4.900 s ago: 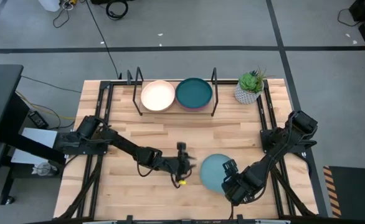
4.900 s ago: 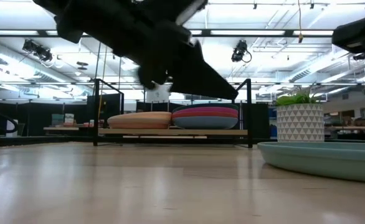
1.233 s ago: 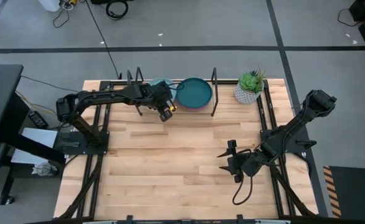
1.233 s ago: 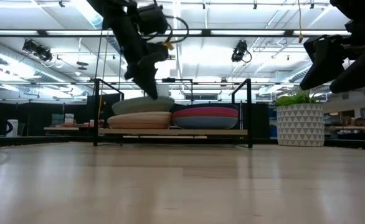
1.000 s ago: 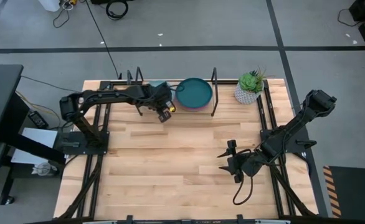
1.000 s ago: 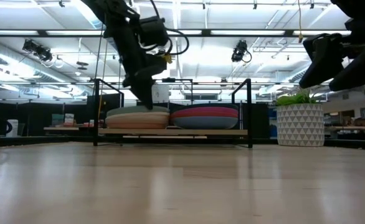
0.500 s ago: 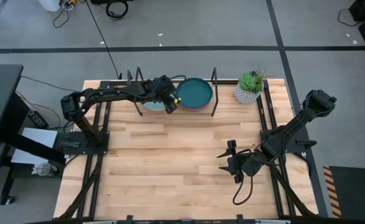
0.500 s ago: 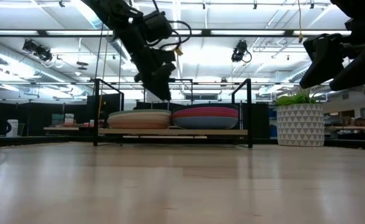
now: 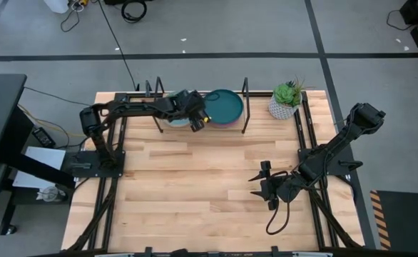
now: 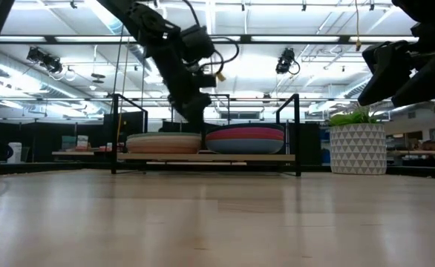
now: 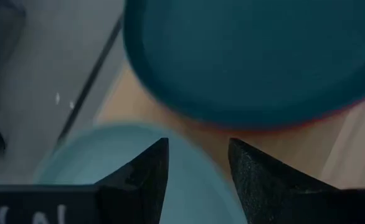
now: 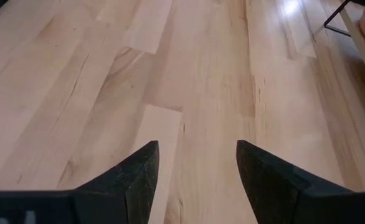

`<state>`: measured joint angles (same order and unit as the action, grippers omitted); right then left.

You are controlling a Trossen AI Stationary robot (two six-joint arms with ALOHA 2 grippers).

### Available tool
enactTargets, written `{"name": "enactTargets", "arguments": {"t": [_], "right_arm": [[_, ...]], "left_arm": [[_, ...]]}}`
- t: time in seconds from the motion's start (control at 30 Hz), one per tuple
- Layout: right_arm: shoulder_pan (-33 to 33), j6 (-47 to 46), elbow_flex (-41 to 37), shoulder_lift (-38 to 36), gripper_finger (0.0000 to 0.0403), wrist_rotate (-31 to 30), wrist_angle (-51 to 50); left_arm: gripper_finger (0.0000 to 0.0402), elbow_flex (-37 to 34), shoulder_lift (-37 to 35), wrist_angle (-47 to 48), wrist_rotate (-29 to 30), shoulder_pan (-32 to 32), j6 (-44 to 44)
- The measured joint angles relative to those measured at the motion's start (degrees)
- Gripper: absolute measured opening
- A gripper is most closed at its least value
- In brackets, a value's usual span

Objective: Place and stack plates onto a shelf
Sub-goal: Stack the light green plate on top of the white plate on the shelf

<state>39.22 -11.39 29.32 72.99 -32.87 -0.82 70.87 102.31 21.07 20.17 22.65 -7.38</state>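
- At the near right of the table (image 9: 195,185), the right gripper (image 9: 259,180) hangs above bare wood with its fingers (image 12: 139,171) spread and nothing between them; the right wrist view shows only planks under it.
- Farther back, along the table's far edge, stands the shelf (image 10: 203,157), a low wooden board with black metal loops at its ends.
- On the shelf's left half lies one stack of plates, topped by a light blue plate (image 9: 175,121); from table height this stack (image 10: 164,141) looks tan and grey, and its lower plates cannot be told apart.
- On the right half sits the second stack (image 10: 249,139), with pink and blue layers showing from the side and a dark teal plate (image 9: 223,106) on top.
- The left gripper (image 9: 198,118) hovers over the shelf, above the gap where the two stacks meet.
- In the left wrist view its fingers (image 11: 257,180) are apart and empty, with the light blue plate (image 11: 108,155) below them and the dark teal plate (image 11: 251,56) beyond; they seem clear of both plates, though the angle makes that hard to judge.
- At the far right corner, just beside the shelf, stands a potted plant (image 9: 286,100) in a white patterned pot.
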Motion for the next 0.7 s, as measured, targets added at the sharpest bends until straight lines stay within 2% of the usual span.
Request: {"name": "enactTargets", "arguments": {"t": [0.13,0.27,0.47,0.6,0.7], "right_arm": [[0.00,-0.43,0.00,0.00,0.0219,0.06,0.28],[0.07,-0.90,0.00,0.00,0.0219,0.59,0.17],[0.07,-0.90,0.00,0.00,0.0219,1.06,-0.09],[0.07,-0.90,0.00,0.00,0.0219,1.10,-0.27],[0.07,-0.65,0.00,0.00,0.0219,1.09,-0.47]], "left_arm": [[0.0172,1.75,-0.43,-0.15,1.15,-0.17,-2.64],[0.0172,1.82,0.33,0.06,7.77,0.03,-6.42],[0.0172,1.88,4.05,-1.46,4.37,2.04,-5.91],[0.0172,1.81,4.22,0.70,7.69,1.52,-6.86],[0.0172,3.62,0.92,1.39,7.58,0.63,-6.88]]}}
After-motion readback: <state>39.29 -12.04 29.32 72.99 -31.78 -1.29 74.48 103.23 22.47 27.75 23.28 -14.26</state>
